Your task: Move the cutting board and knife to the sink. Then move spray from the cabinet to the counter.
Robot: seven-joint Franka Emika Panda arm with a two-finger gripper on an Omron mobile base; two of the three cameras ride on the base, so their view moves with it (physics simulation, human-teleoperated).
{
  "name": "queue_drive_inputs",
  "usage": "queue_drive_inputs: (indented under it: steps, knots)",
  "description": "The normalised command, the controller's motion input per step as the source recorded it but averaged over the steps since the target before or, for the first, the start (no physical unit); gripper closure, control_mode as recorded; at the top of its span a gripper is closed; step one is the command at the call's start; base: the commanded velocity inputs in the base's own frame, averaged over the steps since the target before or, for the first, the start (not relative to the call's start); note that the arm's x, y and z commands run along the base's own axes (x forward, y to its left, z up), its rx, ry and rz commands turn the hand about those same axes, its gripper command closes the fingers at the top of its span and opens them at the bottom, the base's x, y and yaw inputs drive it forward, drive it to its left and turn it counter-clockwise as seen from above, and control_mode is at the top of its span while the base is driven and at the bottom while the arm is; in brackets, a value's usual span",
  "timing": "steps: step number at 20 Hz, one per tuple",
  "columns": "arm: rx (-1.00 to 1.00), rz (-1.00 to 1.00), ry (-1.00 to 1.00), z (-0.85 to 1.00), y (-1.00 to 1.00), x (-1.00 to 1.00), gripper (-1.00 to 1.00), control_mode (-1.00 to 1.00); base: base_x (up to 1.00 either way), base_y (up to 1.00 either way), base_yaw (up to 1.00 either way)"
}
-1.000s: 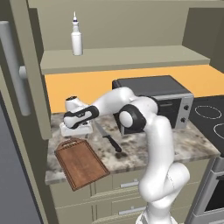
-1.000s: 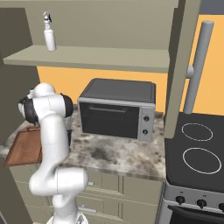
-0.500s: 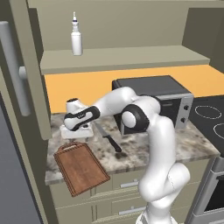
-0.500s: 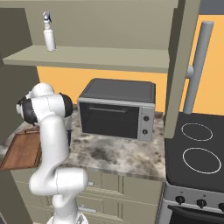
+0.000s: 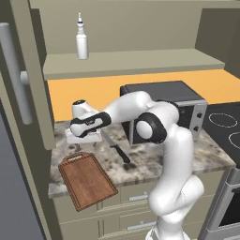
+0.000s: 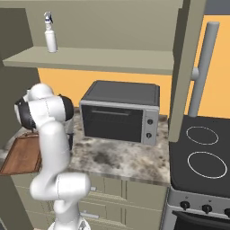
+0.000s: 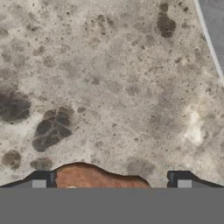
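Gripper [image 5: 83, 137] hangs low over the counter [image 5: 154, 157], jaws spread wide, nothing between them. In the hand view the two fingertips [image 7: 43, 179] stand well apart at the bottom edge, and the rounded handle tab of the cutting board [image 7: 94, 177] lies between them, just under the hand.

From the left base view, the cutting board [image 5: 86, 179] lies flat at the counter's front edge, handle tab toward the gripper, long axis running away from the jaws toward the counter front. Most of the board sits forward of and below the jaws; only the tab end is near them.

Knife [image 5: 115, 147] lies on the counter just to the side of the gripper, apart from the board, handle pointing toward the front.

Judgement: jaws look to straddle the tab; next move likely calls for descent onto it.
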Motion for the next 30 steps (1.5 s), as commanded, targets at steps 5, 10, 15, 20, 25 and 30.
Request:
queue_drive_inputs:
  steps: [5,10,15,20,25,30]
  knots:
    - [0.00,0.04,-0.13,0.40,-0.01,-0.31,-1.00,-1.00,0.00,0.00,0.00]
    - [0.03,0.11,-0.16,0.23,-0.03,-0.68,-1.00,-1.00,0.00,0.00,0.00]
    - [0.08,0.15,-0.15,0.25,-0.13,-0.73,-1.00,-1.00,0.00,0.00,0.00]
    - [0.06,0.21,-0.06,0.29,-0.26,-0.68,-1.00,-1.00,0.00,0.00,0.00]
    - [0.02,0.26,-0.05,0.23,-0.32,-0.70,-1.00,-1.00,0.00,0.00,0.00]
    - [0.00,0.36,-0.04,0.13,-0.26,-0.69,-1.00,-1.00,0.00,0.00,0.00]
